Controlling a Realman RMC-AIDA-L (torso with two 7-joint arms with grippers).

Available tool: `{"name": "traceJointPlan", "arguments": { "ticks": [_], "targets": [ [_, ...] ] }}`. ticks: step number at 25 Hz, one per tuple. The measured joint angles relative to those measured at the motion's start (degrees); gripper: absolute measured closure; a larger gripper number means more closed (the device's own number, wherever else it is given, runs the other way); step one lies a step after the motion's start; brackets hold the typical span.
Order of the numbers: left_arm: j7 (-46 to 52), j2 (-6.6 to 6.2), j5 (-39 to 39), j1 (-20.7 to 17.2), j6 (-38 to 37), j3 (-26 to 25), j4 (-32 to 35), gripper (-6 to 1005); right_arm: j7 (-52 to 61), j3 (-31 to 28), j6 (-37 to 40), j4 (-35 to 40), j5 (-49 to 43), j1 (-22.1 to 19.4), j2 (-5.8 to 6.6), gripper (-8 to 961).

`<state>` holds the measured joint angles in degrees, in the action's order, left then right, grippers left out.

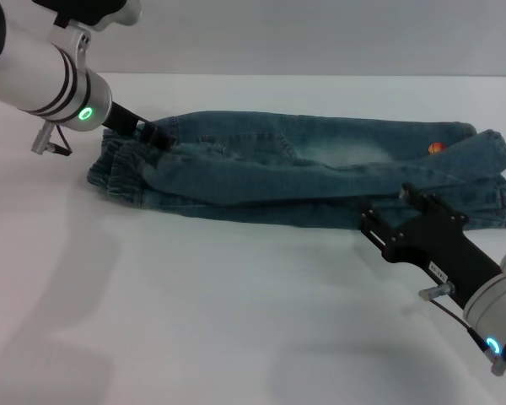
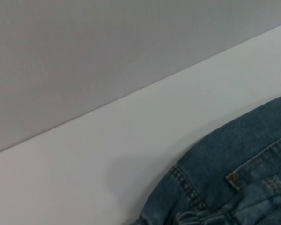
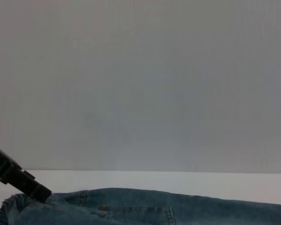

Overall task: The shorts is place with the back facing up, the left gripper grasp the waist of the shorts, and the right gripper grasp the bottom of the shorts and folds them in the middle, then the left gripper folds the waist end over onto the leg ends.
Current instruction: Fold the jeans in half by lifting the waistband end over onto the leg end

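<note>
White bench (image 1: 194, 321) fills the foreground under a grey wall (image 3: 140, 84). At ten o'clock, left pincer (image 1: 154, 133) clamps the waist of the shorts (image 1: 118, 169); folded shorts (image 1: 320, 169) stretch rightward; right pincer (image 1: 405, 202), four o'clock, grip indiscernible.

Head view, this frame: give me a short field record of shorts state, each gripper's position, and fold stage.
shorts: folded lengthwise, lying across the white table
waist: ruffled band at robot's left end
leg ends: at robot's right end
left gripper: on the denim by the waist
right gripper: at the near edge by the leg ends
fold stage: middle fold looks made; waist not yet over leg ends
</note>
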<state>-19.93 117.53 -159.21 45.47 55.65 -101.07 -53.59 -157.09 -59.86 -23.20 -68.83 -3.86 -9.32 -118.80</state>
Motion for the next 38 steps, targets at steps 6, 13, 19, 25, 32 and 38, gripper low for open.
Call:
{"name": "traceJointPlan", "arguments": {
  "ticks": [6,13,19,25,32,38],
  "targets": [
    [-0.1,-0.03,-0.5,0.6,1.6,-1.9,1.0,277,0.0,0.4,0.5,-0.3,0.0,-0.2,0.06,292],
    [-0.3,-0.03,-0.6,1.2,3.7,-2.3,2.1,283,0.0,0.8,0.8,-0.4,0.0,-0.2,0.08,297],
    [-0.3,0.13,-0.6,1.6,5.4,-2.0,2.3,288,0.0,1.0,0.9,-0.4,0.0,0.0,0.15,302],
    [-0.3,0.16,-0.6,1.7,6.0,-1.9,2.2,294,0.0,1.1,0.9,-0.5,0.0,-0.2,0.19,306],
    [-0.4,0.15,-0.7,1.6,5.5,-1.7,0.9,421,0.0,1.1,0.9,-0.5,-0.2,-0.2,0.25,311],
    [-0.4,0.15,-0.8,1.8,5.2,-1.5,1.5,640,0.1,1.1,0.9,-0.5,-0.1,-0.3,0.24,316]
  ]
}}
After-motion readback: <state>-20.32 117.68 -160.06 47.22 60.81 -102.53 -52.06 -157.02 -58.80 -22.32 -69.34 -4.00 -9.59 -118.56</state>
